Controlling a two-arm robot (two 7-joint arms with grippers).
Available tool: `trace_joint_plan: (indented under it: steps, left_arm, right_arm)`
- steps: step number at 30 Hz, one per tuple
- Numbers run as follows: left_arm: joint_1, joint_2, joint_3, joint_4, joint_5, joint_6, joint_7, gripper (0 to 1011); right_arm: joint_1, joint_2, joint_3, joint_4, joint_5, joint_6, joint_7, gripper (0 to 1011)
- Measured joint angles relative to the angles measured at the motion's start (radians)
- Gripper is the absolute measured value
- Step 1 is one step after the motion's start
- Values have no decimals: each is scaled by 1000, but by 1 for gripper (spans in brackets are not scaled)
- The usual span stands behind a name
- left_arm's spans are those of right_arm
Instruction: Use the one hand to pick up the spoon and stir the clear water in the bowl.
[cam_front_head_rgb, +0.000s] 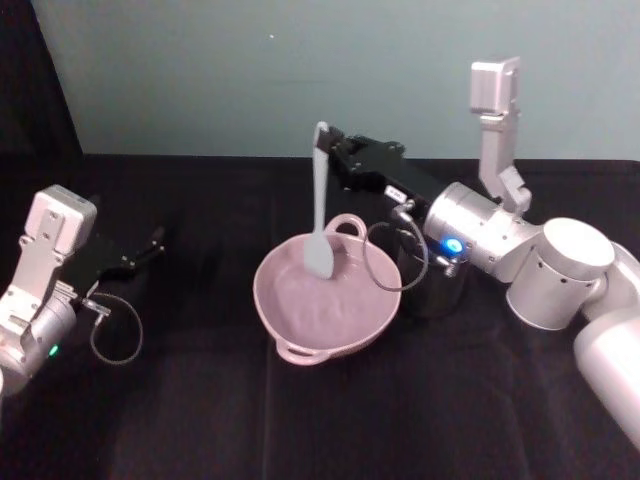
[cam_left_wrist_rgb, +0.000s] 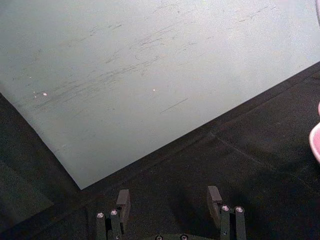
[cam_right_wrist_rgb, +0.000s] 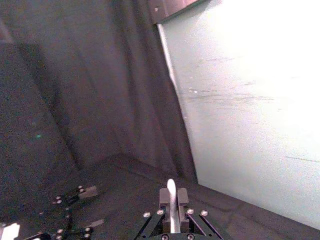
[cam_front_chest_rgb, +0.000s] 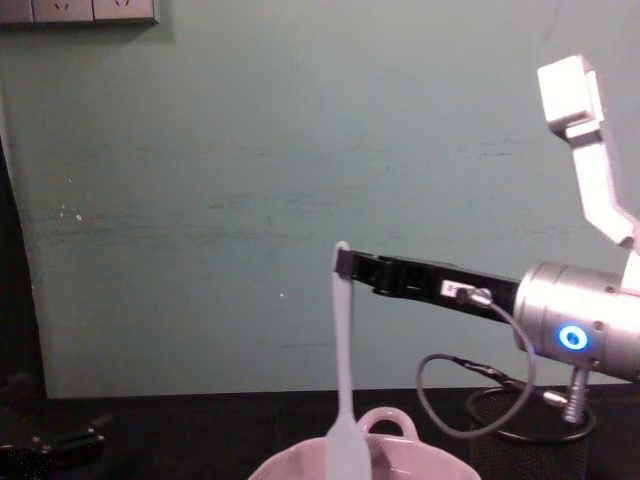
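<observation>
Black-clothed table (cam_front_head_rgb: 200, 430) and a teal wall (cam_front_head_rgb: 200, 70) behind it make up my workspace. On my head feed the right gripper (cam_front_head_rgb: 326, 140) is clamped on the top end of the spoon (cam_front_head_rgb: 319, 200). It is a white plastic piece with a long slim handle and a flat spatula blade, and it hangs upright. Its blade sits down inside the far side of the glossy pale pink bowl (cam_front_head_rgb: 345, 345). The water (cam_front_head_rgb: 300, 305) shows as a faint sheen; whether the blade touches it I cannot tell. A black mesh cup (cam_front_head_rgb: 435, 295) stands just right of the bowl, under the right wrist. My left gripper (cam_front_head_rgb: 152, 243) rests at the table's left, fingers spread, well apart from the bowl.
</observation>
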Motion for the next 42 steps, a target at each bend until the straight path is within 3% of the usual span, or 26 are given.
trace_joint_plan:
  steps: [6,14,23,32,42]
  left_arm:
    - [0,0,0,0,0,0,0,1011]
    - [0,0,0,0,0,0,0,1011]
    - [0,0,0,0,0,0,0,1011]
    - [0,0,0,0,0,0,0,1011]
    - [0,0,0,0,0,0,0,1011]
  right_arm:
    - [-22,27,30,-24,2,1,-13,96]
    - [-89,78,57,-119,15,21,-21,96]
    - [-150,106,51,-206,32,38,-21,95]
    - [-145,83,10,-212,39,45,-8,95]
    - [-66,14,-38,-115,26,34,7,95]
